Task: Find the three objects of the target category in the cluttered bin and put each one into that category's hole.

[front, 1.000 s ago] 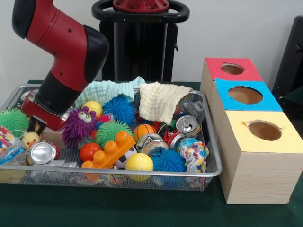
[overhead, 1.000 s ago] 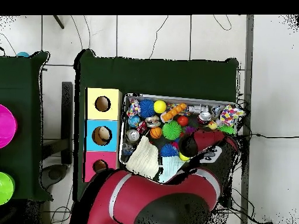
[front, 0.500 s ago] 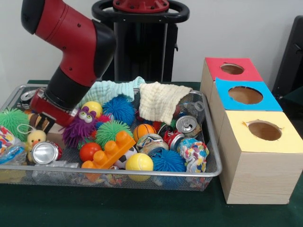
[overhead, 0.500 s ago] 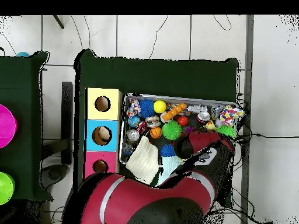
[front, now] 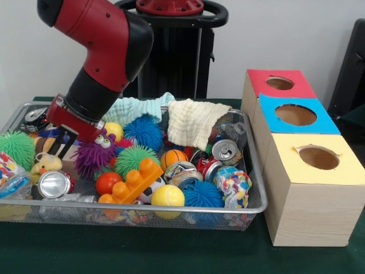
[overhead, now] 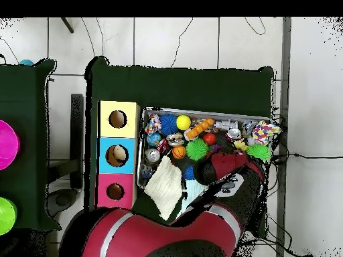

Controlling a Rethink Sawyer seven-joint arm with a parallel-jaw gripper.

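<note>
Hovering over wire bin [front: 251, 171] far-left corner: gripper [front: 59, 144], can't tell if jaws apart. Purple googly-eyed toy [front: 94, 154] just right, crushed can [front: 53, 184] below, holed boxes [front: 305, 171] well right.

No text, label or number can be read anywhere.

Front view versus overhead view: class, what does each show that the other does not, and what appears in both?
Only the front view shows the gripper above the bin's clutter, and the boxes' wooden sides. Only the overhead view shows two bowls, pink and green, on a second table, and the tiled floor. Both show the bin, the yellow cloth and three holes.
</note>
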